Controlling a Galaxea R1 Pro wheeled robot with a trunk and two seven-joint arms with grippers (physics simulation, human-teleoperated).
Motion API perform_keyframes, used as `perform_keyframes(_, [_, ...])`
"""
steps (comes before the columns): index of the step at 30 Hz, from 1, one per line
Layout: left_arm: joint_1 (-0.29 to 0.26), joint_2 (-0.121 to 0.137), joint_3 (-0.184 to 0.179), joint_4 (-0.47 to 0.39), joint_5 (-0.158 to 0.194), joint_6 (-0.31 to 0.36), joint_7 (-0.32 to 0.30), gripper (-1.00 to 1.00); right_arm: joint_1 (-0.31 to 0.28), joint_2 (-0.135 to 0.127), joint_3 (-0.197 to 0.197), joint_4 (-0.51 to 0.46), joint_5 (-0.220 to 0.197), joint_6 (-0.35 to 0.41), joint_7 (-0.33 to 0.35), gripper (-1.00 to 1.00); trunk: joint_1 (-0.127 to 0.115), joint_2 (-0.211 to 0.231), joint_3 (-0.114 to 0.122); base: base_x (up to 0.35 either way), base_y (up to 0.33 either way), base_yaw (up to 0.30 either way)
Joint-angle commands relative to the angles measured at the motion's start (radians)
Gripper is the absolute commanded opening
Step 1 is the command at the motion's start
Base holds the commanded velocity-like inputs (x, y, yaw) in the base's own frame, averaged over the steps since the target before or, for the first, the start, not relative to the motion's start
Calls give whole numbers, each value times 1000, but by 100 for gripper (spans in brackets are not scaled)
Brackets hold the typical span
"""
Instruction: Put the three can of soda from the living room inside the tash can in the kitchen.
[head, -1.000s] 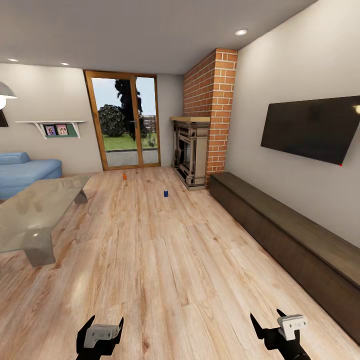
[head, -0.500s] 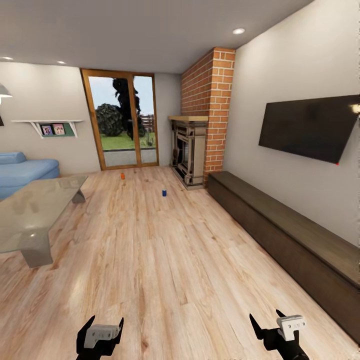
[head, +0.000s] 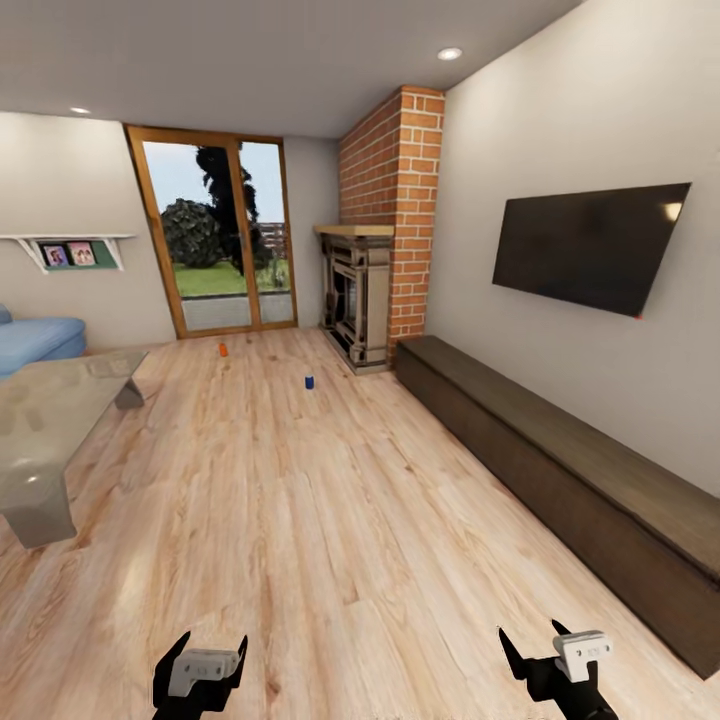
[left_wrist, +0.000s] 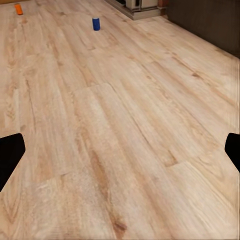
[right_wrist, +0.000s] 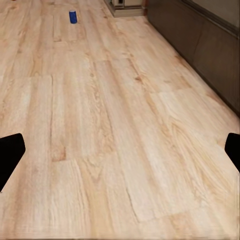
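Both tools, left (head: 200, 668) and right (head: 550, 655), hang spread wide and empty over the wood floor (head: 330, 520). Far ahead, an orange can (head: 223, 349) stands near the glass doors (head: 215, 240), a blue can (head: 309, 381) nearer the fireplace (head: 355, 300). Left wrist camera catches both cans, right wrist the blue can alone.

No readable text, label or number anywhere — cans too small to tell.
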Motion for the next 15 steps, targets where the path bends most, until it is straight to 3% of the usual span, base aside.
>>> perform_keyframes(1, [0, -1, 0, 0, 0, 0, 0, 100, 0, 0, 0, 1, 0, 0, 0, 100, 0, 0, -1, 0, -160, -154])
perform_keyframes(15, [0, -6, 0, 0, 0, 1, 2, 100, 0, 8, 2, 17, 1, 0, -1, 100, 0, 0, -20, 0, -252, -111])
